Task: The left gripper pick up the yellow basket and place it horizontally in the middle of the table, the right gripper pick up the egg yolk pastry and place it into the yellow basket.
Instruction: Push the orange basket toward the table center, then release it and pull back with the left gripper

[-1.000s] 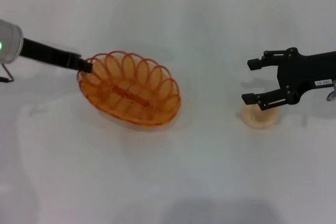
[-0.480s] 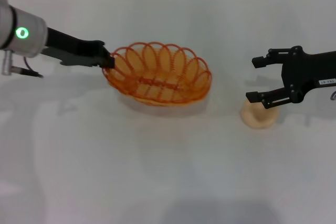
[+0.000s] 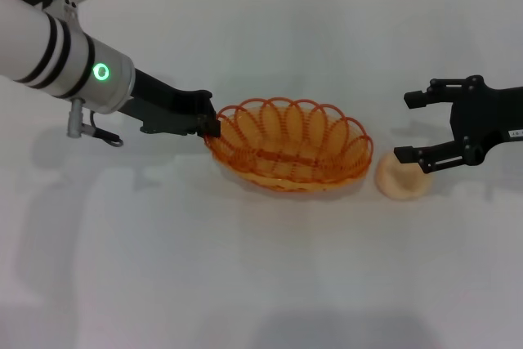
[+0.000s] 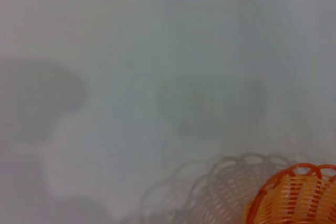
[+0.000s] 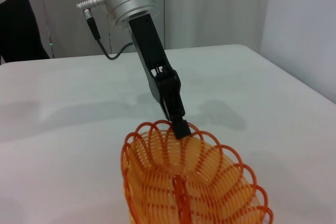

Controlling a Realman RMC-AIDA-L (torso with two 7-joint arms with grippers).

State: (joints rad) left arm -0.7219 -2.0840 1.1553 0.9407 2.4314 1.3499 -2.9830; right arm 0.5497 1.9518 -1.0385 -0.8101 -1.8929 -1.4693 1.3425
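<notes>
- One small white label sits on the right arm, its print too small to read; a green ring light glows on the banded segment of the left arm.
- The left gripper [image 3: 211, 126] is clamped on the scalloped rim at one end of the yellow basket [image 3: 291, 145], fingers pinched together over the wire loops.
- From that gripper the basket stretches lengthwise toward the other arm, near the middle of the table [image 3: 261, 275]; whether its base touches the surface cannot be told.
- The right wrist view shows the same pinch on the basket [image 5: 191, 182], with the left gripper [image 5: 181, 127] at the far rim.
- The right gripper [image 3: 413, 127] is spread wide and holds nothing.
- The egg yolk pastry [image 3: 400, 179] lies on the table under its nearer finger, just beside the basket's free end.
</notes>
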